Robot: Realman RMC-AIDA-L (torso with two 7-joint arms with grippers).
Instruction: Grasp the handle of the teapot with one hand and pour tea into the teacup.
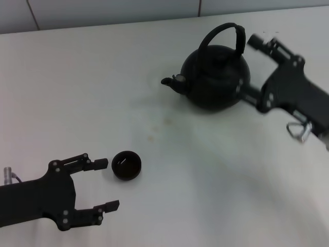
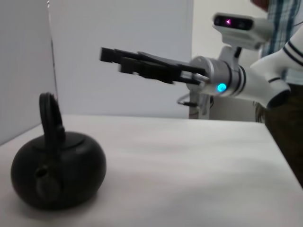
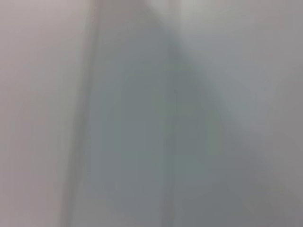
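While the teapot (image 1: 216, 77) sits upper right, the wide-open, empty right gripper (image 1: 247, 67) flanks it; the left gripper (image 1: 108, 185), spread and empty, flanks the teacup (image 1: 126, 165) at lower left.

One black teapot (image 1: 216, 77) with one arched handle (image 1: 222, 36) and one spout (image 1: 172, 83). One small black cup (image 1: 126, 165). Two robot grippers: left (image 1: 105, 185), right (image 1: 247, 67). Possibly one person (image 2: 284, 28), partly visible.

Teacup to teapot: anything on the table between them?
Nothing. In the head view the table between teacup and teapot is bare, apart from faint brownish stains.
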